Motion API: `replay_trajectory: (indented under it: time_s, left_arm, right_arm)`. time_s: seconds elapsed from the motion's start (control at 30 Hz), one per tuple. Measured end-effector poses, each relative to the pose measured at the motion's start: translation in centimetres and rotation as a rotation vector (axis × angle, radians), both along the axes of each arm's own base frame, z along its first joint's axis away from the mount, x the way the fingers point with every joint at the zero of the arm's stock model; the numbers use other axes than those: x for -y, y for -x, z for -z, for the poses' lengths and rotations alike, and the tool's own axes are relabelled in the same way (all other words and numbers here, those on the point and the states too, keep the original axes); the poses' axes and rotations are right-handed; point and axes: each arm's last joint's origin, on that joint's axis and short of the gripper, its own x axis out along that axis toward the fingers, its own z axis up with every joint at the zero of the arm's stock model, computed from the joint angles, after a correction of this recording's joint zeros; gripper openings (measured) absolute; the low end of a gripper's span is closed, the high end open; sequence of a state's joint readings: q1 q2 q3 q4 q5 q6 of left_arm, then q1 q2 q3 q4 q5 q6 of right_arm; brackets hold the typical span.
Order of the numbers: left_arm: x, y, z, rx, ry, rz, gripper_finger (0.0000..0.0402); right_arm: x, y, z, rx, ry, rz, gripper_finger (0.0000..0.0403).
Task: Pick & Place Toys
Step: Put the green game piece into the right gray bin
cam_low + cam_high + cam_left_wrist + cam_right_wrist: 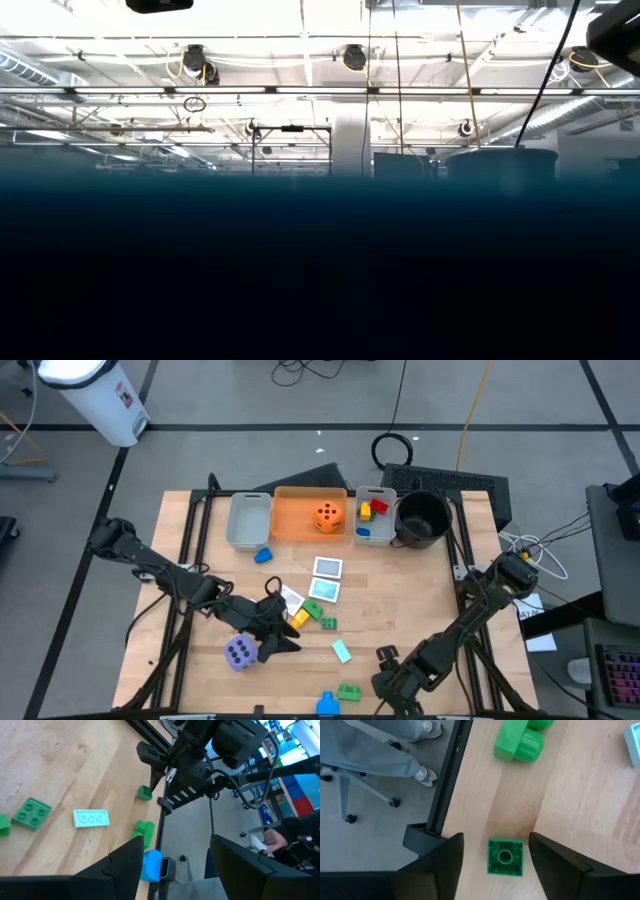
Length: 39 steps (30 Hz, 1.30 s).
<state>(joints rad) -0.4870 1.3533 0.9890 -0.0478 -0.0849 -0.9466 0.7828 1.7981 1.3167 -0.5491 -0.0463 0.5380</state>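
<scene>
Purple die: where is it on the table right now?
In the high view the purple die sits near the table's front-left, just beside the left end effector, apart from the bricks.

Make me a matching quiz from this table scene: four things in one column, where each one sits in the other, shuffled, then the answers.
Things:
1. orange die
2. purple die
3. small green brick
4. yellow brick

Places:
A. on the bare table beside the left gripper
B. in the orange bin
C. between the right gripper's open fingers
D. in the small grey bin beside the black bowl

Pairs: 1-B, 2-A, 3-C, 4-D
</scene>
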Motion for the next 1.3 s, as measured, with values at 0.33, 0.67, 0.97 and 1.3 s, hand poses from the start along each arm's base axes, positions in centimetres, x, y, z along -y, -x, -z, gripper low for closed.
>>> replay_trajectory:
  time_s: [0.33,0.67,0.97,1.3]
  left_arm:
    - [0.0,0.1,0.2,-0.012,-0.020,0.041,0.0237]
    - [0.0,0.2,0.3,-0.027,-0.027,0.042,0.0237]
    - [-0.1,0.1,0.3,-0.023,-0.048,0.049,0.0237]
    - [-0.7,-0.2,0.3,-0.028,-0.037,0.053,0.0237]
  right_arm:
    - [-0.1,0.0,0.0,0.030,0.017,-0.010,0.0300]
    - [0.0,-0.1,0.9,0.054,0.102,-0.020,0.0300]
    - [-0.3,0.2,1.9,0.025,0.138,-0.036,0.0298]
    - [0.3,1.0,3.8,-0.055,0.115,-0.001,0.0297]
